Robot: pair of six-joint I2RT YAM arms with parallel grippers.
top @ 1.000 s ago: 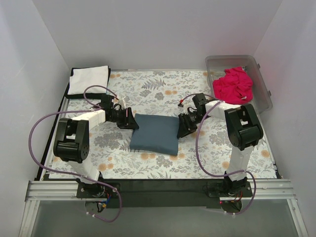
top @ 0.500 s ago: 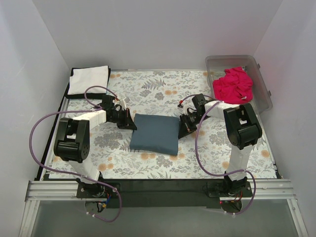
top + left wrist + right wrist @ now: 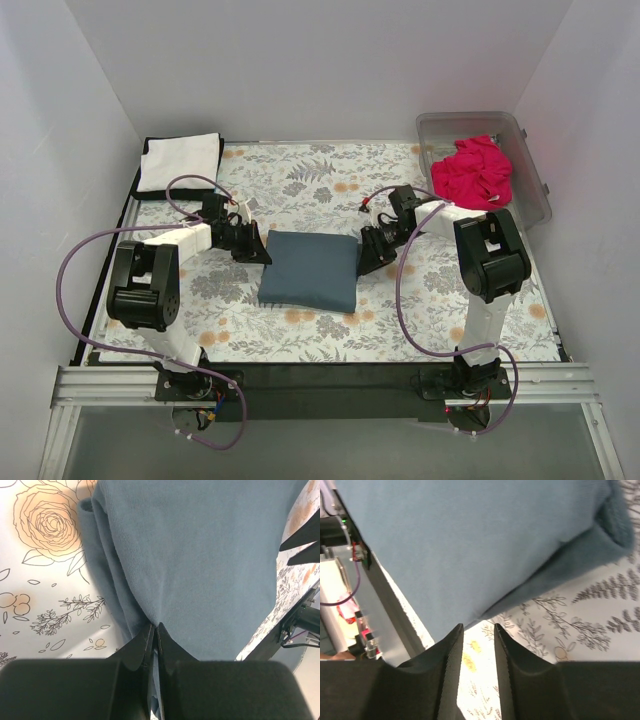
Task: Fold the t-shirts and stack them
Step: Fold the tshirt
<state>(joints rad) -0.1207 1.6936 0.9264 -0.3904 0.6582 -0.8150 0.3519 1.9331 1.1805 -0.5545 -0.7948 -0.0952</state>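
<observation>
The dark slate-blue t-shirt (image 3: 308, 268) lies folded into a rectangle mid-table. My left gripper (image 3: 262, 254) is at its left edge, shut on a pinch of the blue fabric (image 3: 200, 565), with the jaws together at the gripper's tip (image 3: 156, 628). My right gripper (image 3: 368, 262) is at the shirt's right edge. Its jaws stand a little apart with nothing between them, just off the shirt's edge (image 3: 478, 628). The white t-shirt (image 3: 178, 160) lies folded at the far left on the black one (image 3: 221, 150). The magenta-pink t-shirt (image 3: 472, 170) is crumpled in the bin.
The clear plastic bin (image 3: 530, 150) stands at the far right corner. The floral cloth (image 3: 300, 185) covers the table. White walls enclose three sides. Purple cables loop beside both arms.
The blue shirt has slid a little to the left, with my left gripper pulling back that way. My right gripper has followed slightly left along the shirt's right edge.
</observation>
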